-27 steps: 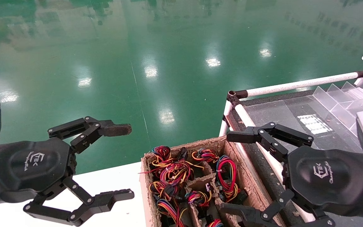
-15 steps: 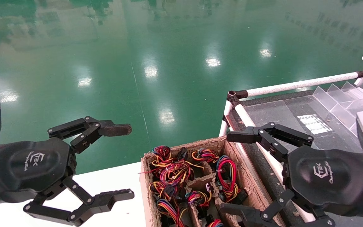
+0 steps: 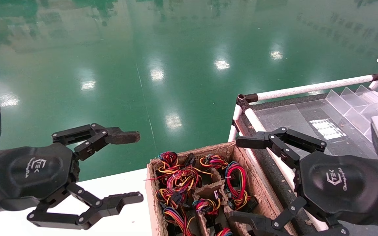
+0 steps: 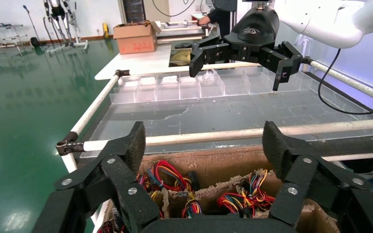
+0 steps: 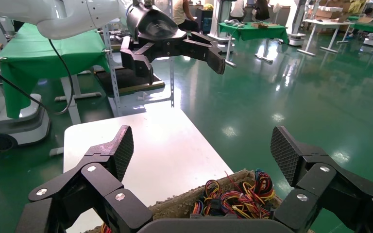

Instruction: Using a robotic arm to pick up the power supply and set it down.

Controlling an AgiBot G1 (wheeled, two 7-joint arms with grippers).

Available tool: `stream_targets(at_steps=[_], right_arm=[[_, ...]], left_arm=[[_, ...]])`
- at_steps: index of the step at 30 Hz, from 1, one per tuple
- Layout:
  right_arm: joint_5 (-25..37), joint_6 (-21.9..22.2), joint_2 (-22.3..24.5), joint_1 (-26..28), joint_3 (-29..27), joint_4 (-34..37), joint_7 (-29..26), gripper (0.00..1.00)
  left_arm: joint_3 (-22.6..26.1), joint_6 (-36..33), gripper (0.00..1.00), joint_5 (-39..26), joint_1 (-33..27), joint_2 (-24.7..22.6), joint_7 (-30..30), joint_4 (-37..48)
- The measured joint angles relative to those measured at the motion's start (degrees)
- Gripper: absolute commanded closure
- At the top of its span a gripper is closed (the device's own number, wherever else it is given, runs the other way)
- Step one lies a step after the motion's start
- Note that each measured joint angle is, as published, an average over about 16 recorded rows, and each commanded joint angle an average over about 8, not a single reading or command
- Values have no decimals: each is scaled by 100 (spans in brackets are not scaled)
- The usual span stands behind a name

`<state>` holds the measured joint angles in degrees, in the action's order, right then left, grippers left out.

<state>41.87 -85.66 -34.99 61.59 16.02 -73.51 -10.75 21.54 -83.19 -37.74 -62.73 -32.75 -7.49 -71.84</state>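
Note:
Bundles of red, yellow, orange and blue wires (image 3: 179, 178) fill the compartments of a brown pulp tray (image 3: 259, 183); these belong to the power supply units, whose metal bodies are hidden below them. My left gripper (image 3: 133, 167) hangs open over the white table (image 3: 123, 183), just left of the tray, with a worn brownish pad on its far finger. My right gripper (image 3: 241, 180) stands open over the tray's right edge, holding nothing. In the left wrist view the open gripper (image 4: 206, 145) frames the wires (image 4: 165, 174). In the right wrist view the open gripper (image 5: 204, 153) frames more wires (image 5: 233, 194).
To the right of the tray is a dark table with a white pipe rail (image 3: 313, 87) and clear plastic divider bins (image 3: 356, 101). Glossy green floor (image 3: 176, 65) lies beyond the table edge.
My left gripper has closed slightly, still mostly open. The right gripper and the tray have not moved.

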Motion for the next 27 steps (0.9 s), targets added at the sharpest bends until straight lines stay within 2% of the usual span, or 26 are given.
stream_targets(at_steps=[27], right_arm=[[0, 0, 0, 0, 0, 0, 0, 0]], left_arm=[[0, 0, 100, 0, 0, 0, 0, 0]])
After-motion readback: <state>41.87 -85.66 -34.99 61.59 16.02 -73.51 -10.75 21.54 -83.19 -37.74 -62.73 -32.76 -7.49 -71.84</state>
